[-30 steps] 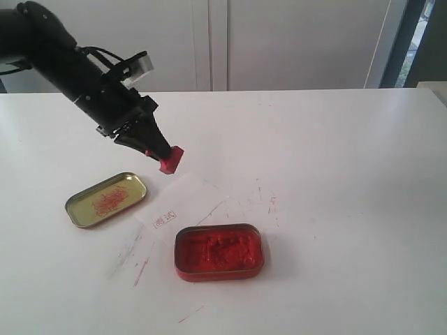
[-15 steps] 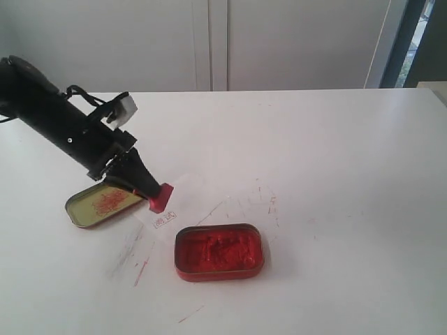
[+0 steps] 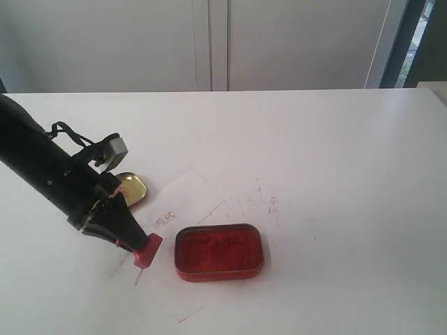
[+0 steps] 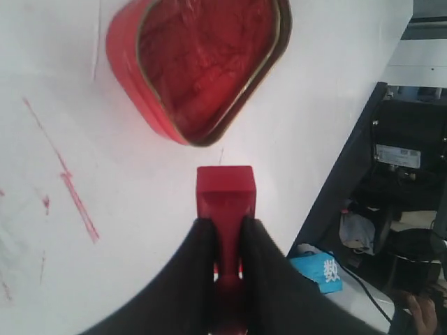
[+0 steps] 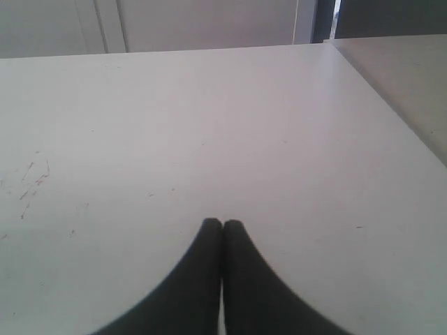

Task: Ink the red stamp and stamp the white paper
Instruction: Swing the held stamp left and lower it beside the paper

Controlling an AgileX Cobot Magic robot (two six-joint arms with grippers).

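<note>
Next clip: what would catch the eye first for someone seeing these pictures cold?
The open tin of red ink paste stands out first, the brightest thing on the white table, near its front. Just left of it, the black left gripper holds the red stamp low by the tabletop. Behind that lies the white paper, which bears a small red imprint.

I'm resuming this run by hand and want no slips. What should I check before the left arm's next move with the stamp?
1. Left gripper shut firmly on the red stamp: ok.
2. Ink tin open, red paste exposed: ok.
3. Stamp beside the tin, not touching it: ok.
4. White paper uncovered, imprint showing on it: ok.
5. Stamp face carries ink: cannot tell, the face is hidden.
6. Right gripper shut, holding nothing: ok.
</note>
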